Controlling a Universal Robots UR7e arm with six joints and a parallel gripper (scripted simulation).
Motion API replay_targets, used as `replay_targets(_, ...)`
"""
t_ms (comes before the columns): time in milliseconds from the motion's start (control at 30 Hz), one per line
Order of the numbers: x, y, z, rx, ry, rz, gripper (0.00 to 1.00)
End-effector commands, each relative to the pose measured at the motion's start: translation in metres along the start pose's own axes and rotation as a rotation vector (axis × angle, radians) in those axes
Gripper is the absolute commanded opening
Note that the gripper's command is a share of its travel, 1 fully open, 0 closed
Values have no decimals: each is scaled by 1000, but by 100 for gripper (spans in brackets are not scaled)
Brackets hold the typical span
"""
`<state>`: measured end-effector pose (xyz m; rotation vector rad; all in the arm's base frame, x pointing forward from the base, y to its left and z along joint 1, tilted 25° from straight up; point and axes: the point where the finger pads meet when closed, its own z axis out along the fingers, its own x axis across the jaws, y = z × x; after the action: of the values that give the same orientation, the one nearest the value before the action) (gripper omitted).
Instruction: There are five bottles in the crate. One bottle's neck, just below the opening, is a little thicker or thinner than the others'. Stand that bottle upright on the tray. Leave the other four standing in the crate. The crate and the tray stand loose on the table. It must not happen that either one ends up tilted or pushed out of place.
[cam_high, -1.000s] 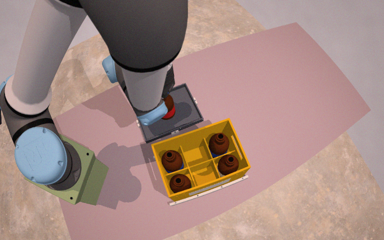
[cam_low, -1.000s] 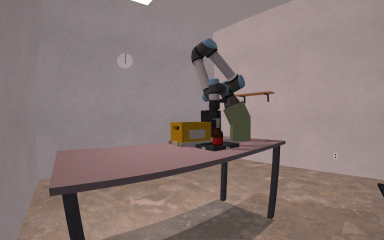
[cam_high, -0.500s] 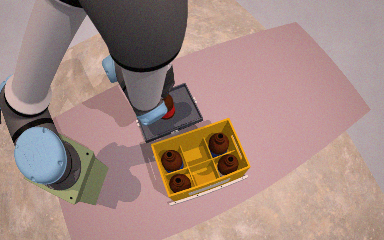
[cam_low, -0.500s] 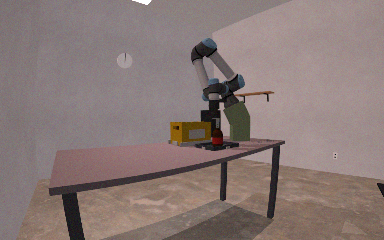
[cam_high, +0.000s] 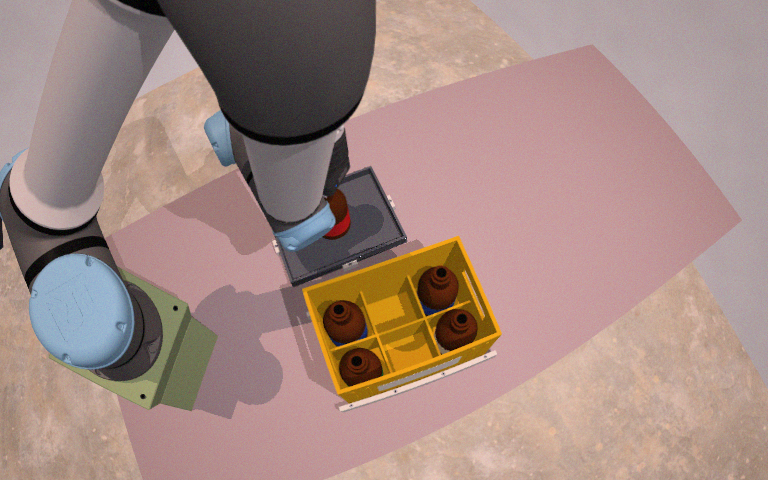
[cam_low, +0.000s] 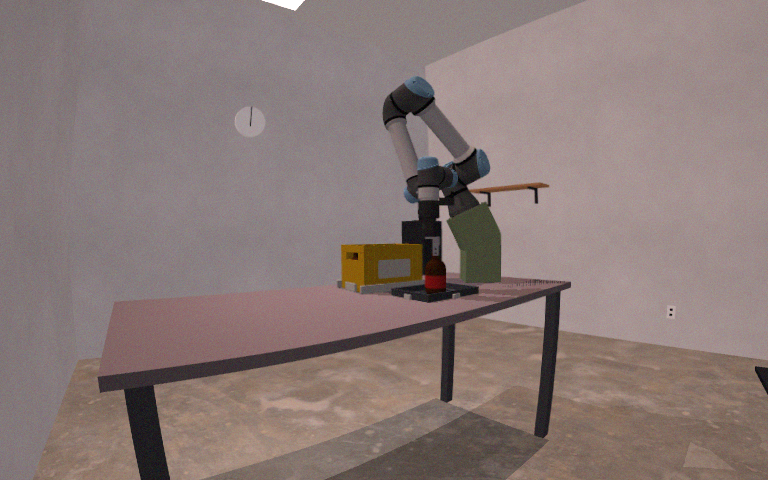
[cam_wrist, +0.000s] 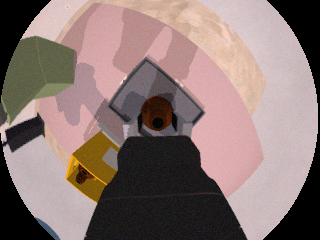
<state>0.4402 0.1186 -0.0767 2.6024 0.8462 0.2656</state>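
Observation:
A brown bottle with a red label (cam_high: 338, 217) stands upright on the dark grey tray (cam_high: 345, 226); it also shows in the side view (cam_low: 434, 275) and in the wrist view (cam_wrist: 158, 114). My gripper (cam_low: 433, 249) is open and hangs just above the bottle's neck, apart from it; the arm hides it in the overhead view. The yellow crate (cam_high: 400, 319) holds several brown bottles with blue labels, two in the left cells (cam_high: 343, 320) (cam_high: 360, 365) and two in the right cells (cam_high: 437, 286) (cam_high: 456, 328). The two middle cells are empty.
The crate stands right beside the tray's near edge. The robot's green base (cam_high: 164, 356) sits at the table's left side. A wall shelf (cam_low: 509, 187) hangs behind the arm.

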Motion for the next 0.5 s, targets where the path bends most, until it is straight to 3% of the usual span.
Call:
replay_targets(0,2,2,0,-1,2,3,100)
replay_targets(467,2,2,-2,-2,4,3,100)
